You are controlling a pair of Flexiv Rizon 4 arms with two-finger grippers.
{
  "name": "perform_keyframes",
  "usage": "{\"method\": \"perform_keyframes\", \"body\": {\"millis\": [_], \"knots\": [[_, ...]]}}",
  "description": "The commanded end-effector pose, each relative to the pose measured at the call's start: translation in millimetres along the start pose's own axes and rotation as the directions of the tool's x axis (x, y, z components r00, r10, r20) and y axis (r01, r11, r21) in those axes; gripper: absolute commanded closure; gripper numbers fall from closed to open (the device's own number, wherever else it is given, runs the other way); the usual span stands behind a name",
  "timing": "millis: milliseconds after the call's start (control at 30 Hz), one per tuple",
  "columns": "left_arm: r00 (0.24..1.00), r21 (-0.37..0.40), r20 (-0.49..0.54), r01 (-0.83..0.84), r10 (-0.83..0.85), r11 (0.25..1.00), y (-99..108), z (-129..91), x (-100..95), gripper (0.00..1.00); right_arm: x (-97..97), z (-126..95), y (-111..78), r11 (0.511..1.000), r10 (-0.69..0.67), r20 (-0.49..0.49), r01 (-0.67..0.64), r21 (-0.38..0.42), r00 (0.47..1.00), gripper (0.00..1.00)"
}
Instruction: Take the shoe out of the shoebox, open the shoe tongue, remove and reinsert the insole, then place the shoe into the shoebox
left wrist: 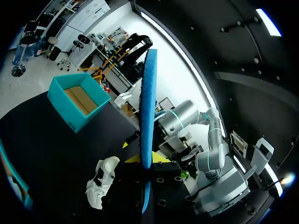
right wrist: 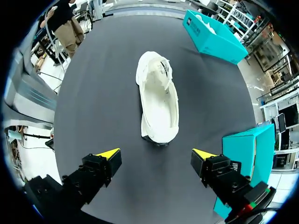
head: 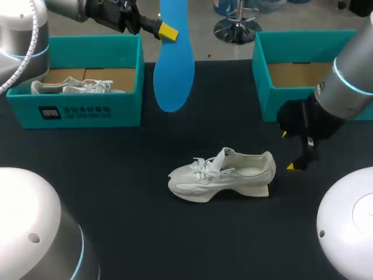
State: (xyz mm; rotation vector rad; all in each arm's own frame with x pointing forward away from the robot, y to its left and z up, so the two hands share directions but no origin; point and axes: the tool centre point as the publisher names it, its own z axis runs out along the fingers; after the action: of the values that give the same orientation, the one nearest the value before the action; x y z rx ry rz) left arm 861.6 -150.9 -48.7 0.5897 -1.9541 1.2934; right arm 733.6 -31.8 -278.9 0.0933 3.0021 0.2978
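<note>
The left gripper point(head: 168, 30) is raised over the far side of the table point(head: 116, 198), its yellow tips pinching the upper part of the blue insole point(head: 173, 67). The insole hangs straight down, clear of the table. Held high like this, its free lower end is, I judge, ready to be fed into the shoe.

The white shoe point(head: 224, 174) stands on its sole in the middle of the table, toe to the left and heel to the right. Its tongue stands up so the opening shows, and it is outside both boxes.

The right gripper point(head: 288, 150) sits low just right of the heel, fingers spread wide and touching nothing. It is probably placed there to steady the heel when the insole goes in. In the right wrist view the shoe lies straight ahead of the gap between the fingers.

The left box point(head: 81, 108) at the far left holds a second shoe point(head: 70, 87). The right box point(head: 260, 76) at the far right shows only its cardboard floor and is likely where the shoe will end up.
</note>
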Motion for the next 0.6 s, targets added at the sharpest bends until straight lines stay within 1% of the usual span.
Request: {"method": "perform_keyframes", "body": {"millis": [33, 433, 600], "knots": [[1.0, 0.002, 0.0, -0.001, 0.001, 1.0, 1, 0, -0.1, 1.0, 4.2, 0, 0.8, 0.956, 0.007, 0.005, -0.008, 0.293, 1.0, 0.0], [1.0, 0.007, -0.001, 0.001, -0.001, 1.0, 2, 2, 0.5, 1.0, 7.5, -4, -4.2, 0.962, 0.019, -0.01, -0.015, 0.273, 1.0, 0.0], [1.0, 0.018, -0.009, -0.007, 0.007, 1.0, 0, 8, 12.5, 1.0, 9.5, -8, -10.2, 0.965, 0.029, -0.009, -0.026, 0.261, 1.0, 0.0]]}}
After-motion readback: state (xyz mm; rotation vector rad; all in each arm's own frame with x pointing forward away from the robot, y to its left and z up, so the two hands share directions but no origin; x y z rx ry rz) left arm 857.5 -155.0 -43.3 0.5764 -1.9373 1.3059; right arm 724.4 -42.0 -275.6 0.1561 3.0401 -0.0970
